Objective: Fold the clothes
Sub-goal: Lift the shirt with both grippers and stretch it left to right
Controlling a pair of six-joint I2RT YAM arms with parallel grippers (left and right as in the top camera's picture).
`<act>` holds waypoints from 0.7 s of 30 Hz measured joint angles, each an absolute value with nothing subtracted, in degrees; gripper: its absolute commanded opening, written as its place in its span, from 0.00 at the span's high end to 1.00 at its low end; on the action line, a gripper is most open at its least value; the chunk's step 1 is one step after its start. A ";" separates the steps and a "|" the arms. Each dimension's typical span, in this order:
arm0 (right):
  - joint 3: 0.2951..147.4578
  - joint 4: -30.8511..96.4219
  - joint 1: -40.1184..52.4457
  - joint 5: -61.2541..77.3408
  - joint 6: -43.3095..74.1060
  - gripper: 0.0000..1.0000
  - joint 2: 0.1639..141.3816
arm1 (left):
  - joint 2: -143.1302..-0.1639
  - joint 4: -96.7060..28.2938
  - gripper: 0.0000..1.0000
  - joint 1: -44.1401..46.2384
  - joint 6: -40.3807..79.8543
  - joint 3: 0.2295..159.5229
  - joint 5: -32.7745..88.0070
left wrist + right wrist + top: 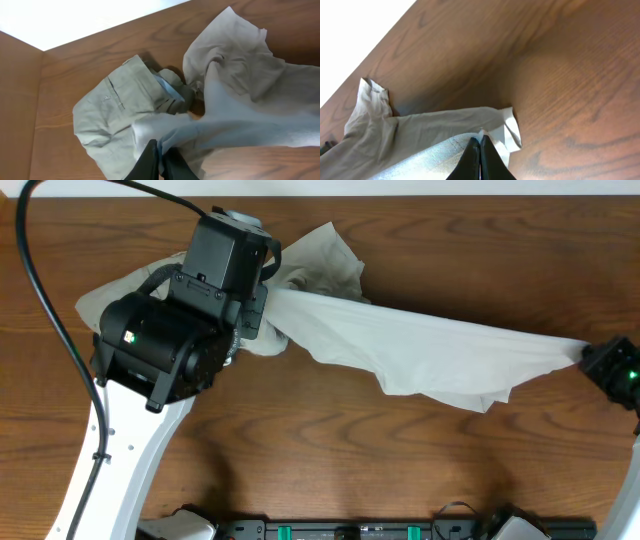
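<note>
A large, thin cream-white garment (420,350) hangs stretched across the table between my two grippers. My left gripper (161,156) is shut on its left end, seen in the left wrist view (250,107); in the overhead view the jaws are hidden under the arm. My right gripper (480,145) is shut on its right corner (445,125), at the table's right edge in the overhead view (592,358). A khaki-tan garment (117,107) with stitched seams lies crumpled on the table under the left arm (105,298).
The wooden table (400,470) runs to a white back edge (75,20). The left arm's black body (190,310) covers part of the clothes pile. A black rail (400,530) sits at the front edge.
</note>
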State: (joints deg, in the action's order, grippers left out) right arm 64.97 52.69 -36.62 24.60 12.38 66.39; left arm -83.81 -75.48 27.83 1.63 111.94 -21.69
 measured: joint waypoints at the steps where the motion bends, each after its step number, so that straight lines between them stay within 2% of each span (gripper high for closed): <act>1: 64.97 53.15 -36.62 24.53 12.40 0.99 66.50 | -83.81 -75.48 0.94 27.81 1.61 111.94 -21.30; 7: 64.97 54.59 -35.73 24.27 12.43 0.99 68.95 | -84.31 -75.48 0.94 27.59 1.54 111.94 -15.20; 16: 64.84 52.86 -30.81 23.88 12.53 0.98 80.90 | -91.94 -75.64 0.94 27.49 1.50 111.63 -8.75; 19: 64.75 51.64 -30.24 23.88 12.56 0.94 85.06 | -95.46 -75.61 0.94 27.49 1.50 111.35 -6.98; 21: 64.73 50.83 -29.87 23.79 12.69 0.86 86.91 | -97.73 -75.61 0.94 27.49 1.48 111.22 -6.26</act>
State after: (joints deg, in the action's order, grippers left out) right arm 64.73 50.83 -29.87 23.79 12.69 86.91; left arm -97.73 -75.61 27.49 1.48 111.22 -6.26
